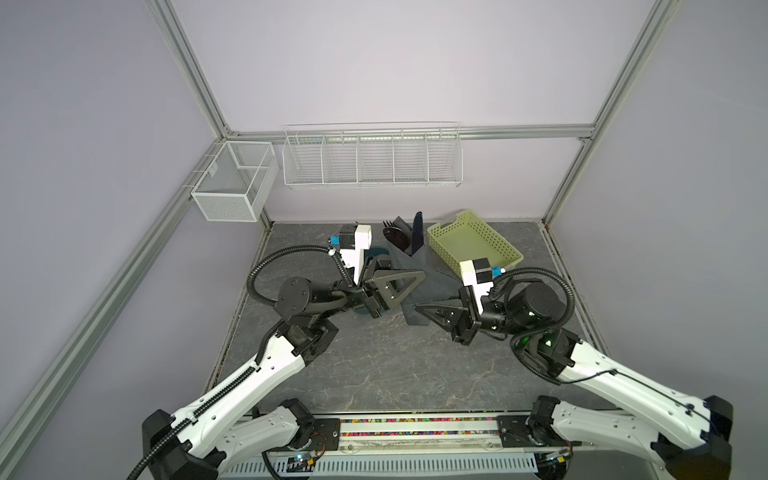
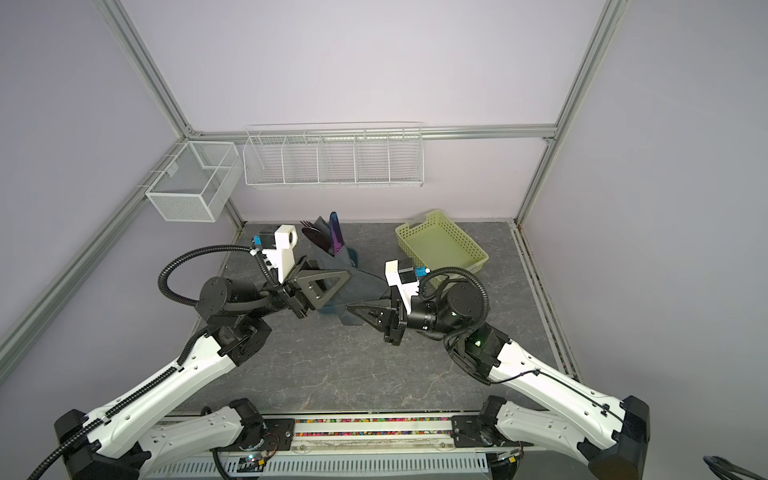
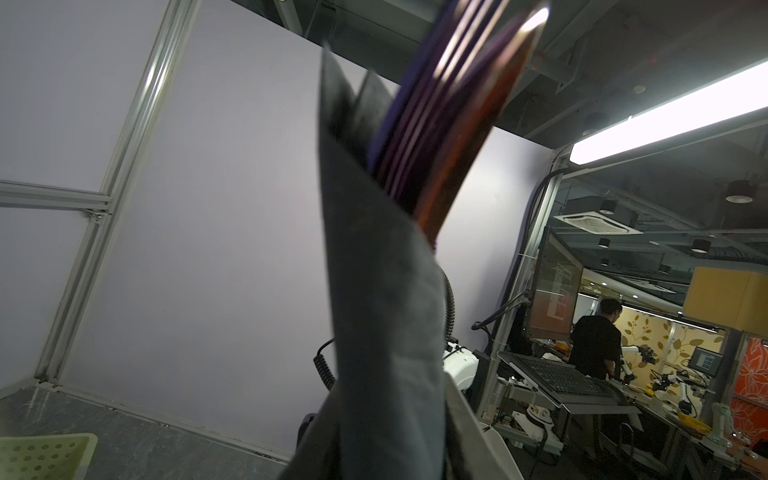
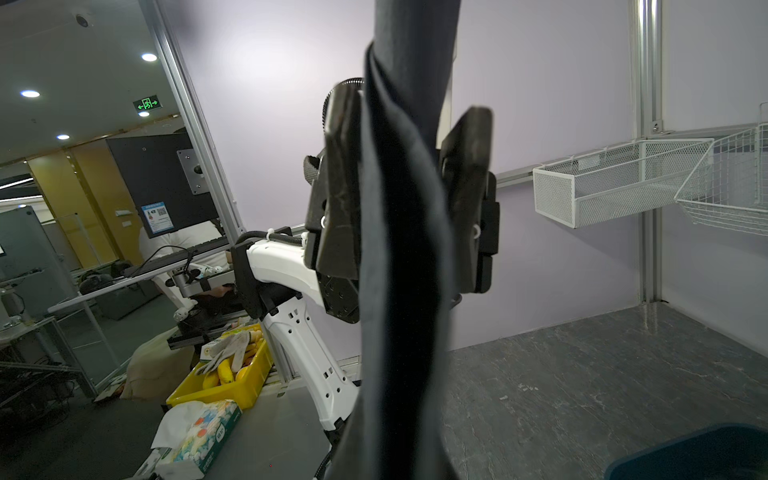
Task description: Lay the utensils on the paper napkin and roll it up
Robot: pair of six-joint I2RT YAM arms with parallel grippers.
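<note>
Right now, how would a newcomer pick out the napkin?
Above the grey table, look between the left gripper and right gripper. The napkin is the dark rolled bundle there, purple utensils poking from its far end, unlike the pale green basket beside it.

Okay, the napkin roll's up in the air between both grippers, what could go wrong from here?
1. The left gripper's jaws stand loosely around the napkin, so only the right gripper seems to pinch it, at one end. The roll may sag or unwind.
2. The utensils stick out of the open far end. Tipping that end down could let them slide out.
</note>
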